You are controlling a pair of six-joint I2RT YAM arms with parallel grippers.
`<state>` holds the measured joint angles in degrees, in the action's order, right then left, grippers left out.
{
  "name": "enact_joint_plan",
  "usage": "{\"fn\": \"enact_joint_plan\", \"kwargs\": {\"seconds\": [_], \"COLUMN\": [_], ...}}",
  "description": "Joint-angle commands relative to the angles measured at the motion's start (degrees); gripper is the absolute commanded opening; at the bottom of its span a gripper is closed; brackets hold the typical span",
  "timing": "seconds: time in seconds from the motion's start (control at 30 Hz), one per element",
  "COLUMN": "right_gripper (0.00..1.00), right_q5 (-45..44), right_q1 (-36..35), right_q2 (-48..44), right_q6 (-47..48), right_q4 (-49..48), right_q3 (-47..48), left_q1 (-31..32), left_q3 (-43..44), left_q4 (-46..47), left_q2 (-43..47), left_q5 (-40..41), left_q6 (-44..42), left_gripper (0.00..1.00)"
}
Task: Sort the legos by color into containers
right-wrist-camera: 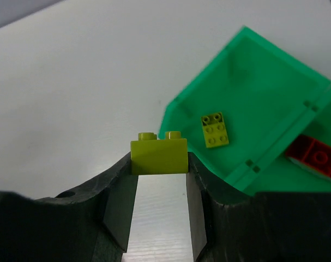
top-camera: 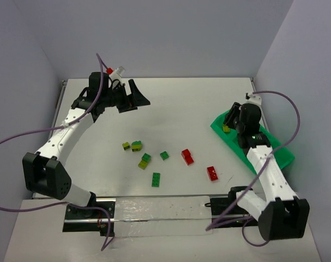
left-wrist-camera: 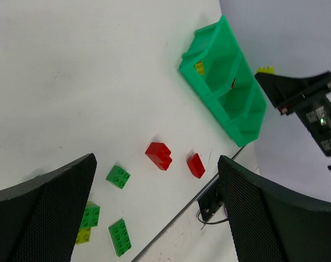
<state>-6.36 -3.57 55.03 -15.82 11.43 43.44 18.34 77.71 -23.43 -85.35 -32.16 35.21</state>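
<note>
My right gripper (right-wrist-camera: 158, 164) is shut on a yellow-green brick (right-wrist-camera: 158, 156), held above the table just beside the end corner of the bright green tray (right-wrist-camera: 263, 82). The tray's end compartment holds one yellow-green brick (right-wrist-camera: 215, 130); the neighbouring compartment holds a red brick (right-wrist-camera: 315, 158). In the top view the right gripper (top-camera: 231, 121) is at the tray's (top-camera: 282, 155) far end. My left gripper (top-camera: 133, 98) is open and empty, raised at the back left. On the table lie two red bricks (top-camera: 187, 156) (top-camera: 212, 173), dark green bricks (top-camera: 164, 155) (top-camera: 155, 179) and two-colour stacks (top-camera: 145, 160) (top-camera: 137, 145).
A small yellow-green brick (top-camera: 126, 146) lies left of the stacks. A clear strip (top-camera: 160, 215) runs along the front edge between the arm bases. Walls enclose the table at the back and sides. The left wrist view shows the tray (left-wrist-camera: 247, 117) and red bricks (left-wrist-camera: 158, 155).
</note>
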Motion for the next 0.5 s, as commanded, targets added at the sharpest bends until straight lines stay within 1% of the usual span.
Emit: {"fn": "enact_joint_plan", "kwargs": {"seconds": [0.0,0.03,0.13,0.23,0.27,0.33,0.37,0.4,0.43,0.47], "right_gripper": [0.05,0.06,0.12,0.17,0.21,0.4,0.53,0.68,0.77,0.8], "right_q5": [-3.8,-4.6,-7.7,-9.5,-9.6,-10.9,-11.0,-11.5,-11.7,-11.7], "right_q1": [5.9,6.1,6.3,6.7,6.8,6.9,6.9,7.0,7.0,7.0], "right_q2": [8.4,10.9,15.3,18.7,19.4,20.9,21.1,21.8,22.2,22.5], "right_q6": [-11.6,-11.8,-11.6,-11.3,-11.1,-11.0,-11.0,-10.9,-10.9,-11.0], "right_q4": [4.3,4.3,4.2,4.1,4.0,3.6,3.5,3.5,3.5,3.6], "right_q3": [4.6,5.6,8.3,10.1,10.5,11.5,11.8,12.3,12.6,12.8], "left_q1": [0.3,0.3,0.3,0.3,0.3,0.3,0.3,0.3,0.3,0.3], "left_q3": [-2.2,-2.7,-3.3,-3.5,-3.5,-3.5,-3.4,-3.3,-3.2,-3.1], "left_q4": [-1.4,-1.4,-1.3,-1.8,-2.0,-2.3,-2.4,-2.6,-2.7,-2.8], "left_q2": [2.5,2.8,3.4,3.8,3.9,4.0,4.0,4.0,4.0,4.0], "left_q5": [2.5,2.5,2.1,2.1,2.2,2.3,2.3,2.4,2.5,2.5], "left_q6": [-0.9,-0.9,-1.1,-1.3,-1.4,-1.8,-1.9,-2.2,-2.3,-2.3], "left_gripper": [0.99,0.99,0.99,0.99,0.99,0.99,0.99,0.99,0.99,0.99]}}
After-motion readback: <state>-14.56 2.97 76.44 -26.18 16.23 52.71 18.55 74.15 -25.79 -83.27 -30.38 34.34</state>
